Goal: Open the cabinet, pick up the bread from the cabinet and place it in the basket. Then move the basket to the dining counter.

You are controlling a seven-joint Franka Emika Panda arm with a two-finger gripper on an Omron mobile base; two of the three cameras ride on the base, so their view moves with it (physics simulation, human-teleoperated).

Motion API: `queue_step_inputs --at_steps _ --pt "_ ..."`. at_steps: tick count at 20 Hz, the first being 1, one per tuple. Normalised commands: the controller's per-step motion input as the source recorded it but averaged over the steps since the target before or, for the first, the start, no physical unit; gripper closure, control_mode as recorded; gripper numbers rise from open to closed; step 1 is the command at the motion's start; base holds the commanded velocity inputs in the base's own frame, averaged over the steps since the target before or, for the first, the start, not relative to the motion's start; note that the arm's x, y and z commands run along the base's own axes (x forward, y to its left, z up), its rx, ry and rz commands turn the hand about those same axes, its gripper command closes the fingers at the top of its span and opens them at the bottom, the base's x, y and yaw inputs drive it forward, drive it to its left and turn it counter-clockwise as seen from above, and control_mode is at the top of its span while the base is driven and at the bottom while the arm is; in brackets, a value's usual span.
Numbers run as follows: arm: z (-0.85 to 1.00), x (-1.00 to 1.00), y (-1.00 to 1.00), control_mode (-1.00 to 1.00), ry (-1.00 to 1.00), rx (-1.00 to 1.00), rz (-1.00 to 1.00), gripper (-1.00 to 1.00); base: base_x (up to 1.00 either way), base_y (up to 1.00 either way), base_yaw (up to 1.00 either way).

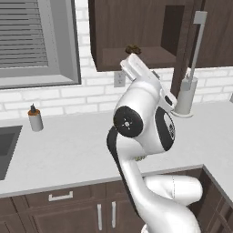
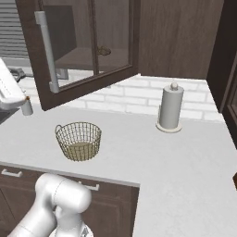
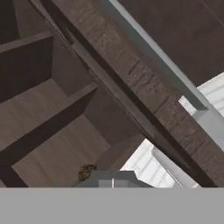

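Note:
The cabinet hangs on the wall with its glass-paned door swung wide open, slim metal handle towards me. The bread, small and golden-brown, lies toward the back of the bottom shelf. It also shows through the door glass as the bread and low in the hand view as the bread. My gripper is shut and empty, just below and in front of that shelf, close to the bread. The basket, tan wire mesh, stands empty on the worktop. The dining counter is out of view.
A paper towel holder stands at the back of the white worktop, right of the basket. A small bottle sits by the wall near the sink. The open door's edge juts out right of my hand.

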Motion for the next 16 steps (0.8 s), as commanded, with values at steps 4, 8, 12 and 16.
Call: queue_step_inputs --at_steps 4,8,12,16 --pt "0.00 0.47 -0.22 -1.00 0.16 0.00 -0.06 1.00 0.00 0.00 0.00" --pt "-0.16 0.49 -0.30 -1.00 0.30 0.00 0.00 1.00 0.00 0.00 0.00" --pt "-0.31 0.47 -0.06 -1.00 0.39 0.00 0.00 1.00 0.00 0.00 0.00" --pt "-0.20 0.33 0.01 -1.00 0.32 -0.01 0.00 1.00 0.00 0.00 0.00"
